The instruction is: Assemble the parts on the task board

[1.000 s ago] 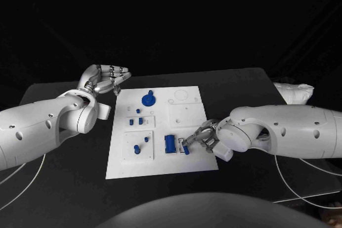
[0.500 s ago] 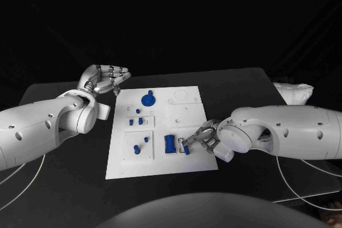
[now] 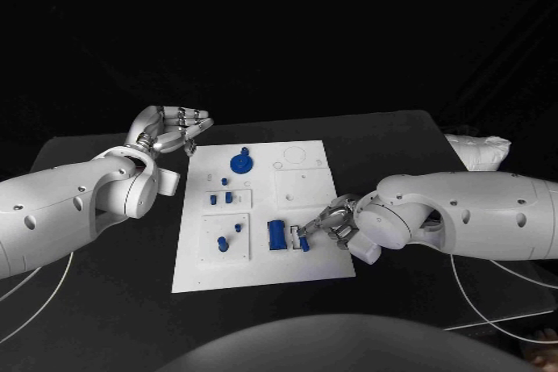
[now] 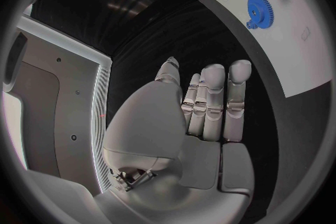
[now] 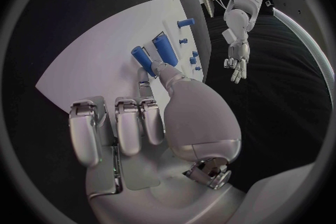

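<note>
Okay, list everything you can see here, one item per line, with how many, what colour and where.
Table: one, black, under everything.
Task board: one, white, middle of the table.
Gear: one, blue, far end of the board.
Block: one, blue, near half of the board.
Small pegs: several, blue, left half of the board.
Peg: one, blue, at the right hand's fingertips.
Bundle: one, white, table's far right corner.
Left robot hand: silver, empty, off the board's far left corner.
Right robot hand: silver, fingertips at the peg; whether it grips is unclear.
</note>
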### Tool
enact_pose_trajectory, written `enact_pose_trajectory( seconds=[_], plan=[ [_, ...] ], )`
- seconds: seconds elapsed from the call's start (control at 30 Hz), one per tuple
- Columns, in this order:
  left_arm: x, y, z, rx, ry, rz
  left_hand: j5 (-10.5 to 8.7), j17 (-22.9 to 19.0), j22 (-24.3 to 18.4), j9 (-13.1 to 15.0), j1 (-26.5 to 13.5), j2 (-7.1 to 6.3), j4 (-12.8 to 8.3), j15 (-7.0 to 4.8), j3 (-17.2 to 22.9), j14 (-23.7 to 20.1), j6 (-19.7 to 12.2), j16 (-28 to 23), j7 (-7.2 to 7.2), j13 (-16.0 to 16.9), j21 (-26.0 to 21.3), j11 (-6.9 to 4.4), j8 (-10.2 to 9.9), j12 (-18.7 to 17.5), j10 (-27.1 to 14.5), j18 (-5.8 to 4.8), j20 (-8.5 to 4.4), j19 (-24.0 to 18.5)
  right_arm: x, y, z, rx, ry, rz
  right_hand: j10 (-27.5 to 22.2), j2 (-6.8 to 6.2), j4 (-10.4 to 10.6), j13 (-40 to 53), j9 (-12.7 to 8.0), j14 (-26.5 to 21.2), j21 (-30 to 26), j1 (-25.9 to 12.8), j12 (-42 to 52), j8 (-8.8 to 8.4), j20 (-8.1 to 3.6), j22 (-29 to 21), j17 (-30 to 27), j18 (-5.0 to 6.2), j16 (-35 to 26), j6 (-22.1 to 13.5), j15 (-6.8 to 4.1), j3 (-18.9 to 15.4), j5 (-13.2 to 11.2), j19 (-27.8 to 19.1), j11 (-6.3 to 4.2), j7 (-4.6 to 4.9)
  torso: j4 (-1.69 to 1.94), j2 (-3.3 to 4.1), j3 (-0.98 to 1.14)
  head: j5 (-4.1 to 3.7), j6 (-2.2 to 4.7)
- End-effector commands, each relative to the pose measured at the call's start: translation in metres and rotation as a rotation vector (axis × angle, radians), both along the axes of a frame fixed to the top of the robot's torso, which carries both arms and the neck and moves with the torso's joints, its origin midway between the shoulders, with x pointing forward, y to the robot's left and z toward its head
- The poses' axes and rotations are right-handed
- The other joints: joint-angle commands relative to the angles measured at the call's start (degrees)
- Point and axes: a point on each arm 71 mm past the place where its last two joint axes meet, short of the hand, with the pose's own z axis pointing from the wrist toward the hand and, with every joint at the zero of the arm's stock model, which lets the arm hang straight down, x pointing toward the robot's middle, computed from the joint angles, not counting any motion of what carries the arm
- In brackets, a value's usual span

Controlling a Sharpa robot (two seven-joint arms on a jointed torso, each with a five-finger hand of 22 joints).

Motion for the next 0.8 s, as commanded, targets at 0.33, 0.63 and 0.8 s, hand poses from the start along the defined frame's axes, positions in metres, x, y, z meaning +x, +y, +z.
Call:
enact_pose_trajectory(
  seconds=[0.33,0.63,0.8],
  plan=[
    [-0.0002,-0.0029,0.0004,-0.003,-0.001,-0.019,0.24,-0.08,-0.07,-0.06,0.00,0.56,-0.08,0.04,-0.37,0.00,-0.33,-0.24,0.07,0.04,-0.36,0.03,-0.20,-0.22,-0.21,0.48,0.05,0.41,0.0024,0.0043,-0.0019,0.018,0.007,0.017,6.11,-0.17,-0.16,15.09,0.09,6.08,0.26,0.53,0.22,0.14,-0.47,15.05,15.09,-0.81,0.23,0.36,-0.29,-0.16,0.32,6.00,-0.48,0.07,0.02,0.01,-0.04,0.09,0.00],
    [0.0000,-0.0029,0.0004,-0.003,0.000,-0.019,0.24,-0.10,-0.08,-0.07,0.07,0.61,-0.08,0.04,-0.40,-0.02,-0.37,-0.28,0.08,0.04,-0.45,0.03,-0.21,-0.22,-0.22,0.48,0.05,0.42,0.0028,0.0063,-0.0024,0.022,0.013,0.024,6.11,-0.19,-0.14,15.09,0.07,6.08,0.26,0.49,0.22,0.10,-0.48,15.05,15.09,-0.81,0.23,0.37,-0.30,-0.20,0.27,6.00,-0.48,0.08,-0.02,-0.02,0.01,0.12,0.00],
    [0.0002,-0.0031,0.0003,-0.003,0.001,-0.020,0.24,-0.10,-0.08,-0.07,0.07,0.61,-0.08,0.04,-0.40,-0.02,-0.37,-0.28,0.08,0.04,-0.45,0.03,-0.21,-0.22,-0.22,0.48,0.05,0.42,0.0030,0.0072,-0.0026,0.023,0.014,0.027,6.11,-0.19,-0.14,15.09,0.07,6.08,0.26,0.49,0.22,0.10,-0.48,15.05,15.09,-0.81,0.23,0.37,-0.30,-0.20,0.27,6.00,-0.48,0.08,0.03,0.01,0.00,0.04,0.00]
  ],
)
